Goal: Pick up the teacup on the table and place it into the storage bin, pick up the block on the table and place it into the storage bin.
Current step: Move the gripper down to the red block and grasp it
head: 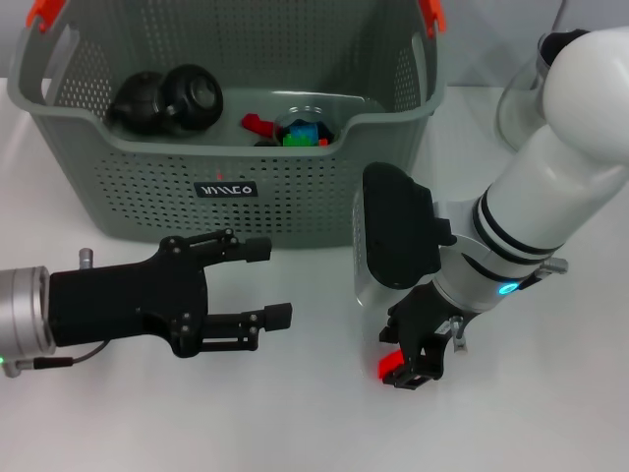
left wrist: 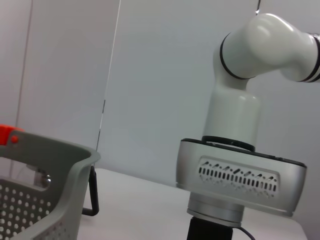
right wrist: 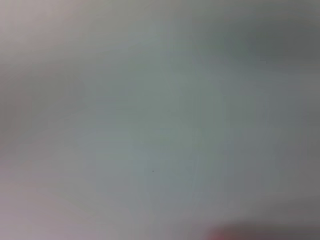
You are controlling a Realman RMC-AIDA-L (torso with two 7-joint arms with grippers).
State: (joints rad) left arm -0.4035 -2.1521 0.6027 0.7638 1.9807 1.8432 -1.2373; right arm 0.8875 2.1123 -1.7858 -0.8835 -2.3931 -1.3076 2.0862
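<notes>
White table (head: 550, 413), right pincer (head: 418, 369) on red block (head: 390, 366)

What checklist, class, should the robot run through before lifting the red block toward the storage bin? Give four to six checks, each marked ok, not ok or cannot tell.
1. Right gripper is down at the red block on the table: ok.
2. Block firmly clamped: cannot tell.
3. Left gripper open, holding nothing: ok.
4. Left gripper sits apart from the block: ok.
5. Storage bin opening unobstructed: ok.
6. Black teacups already in the bin: ok.
</notes>
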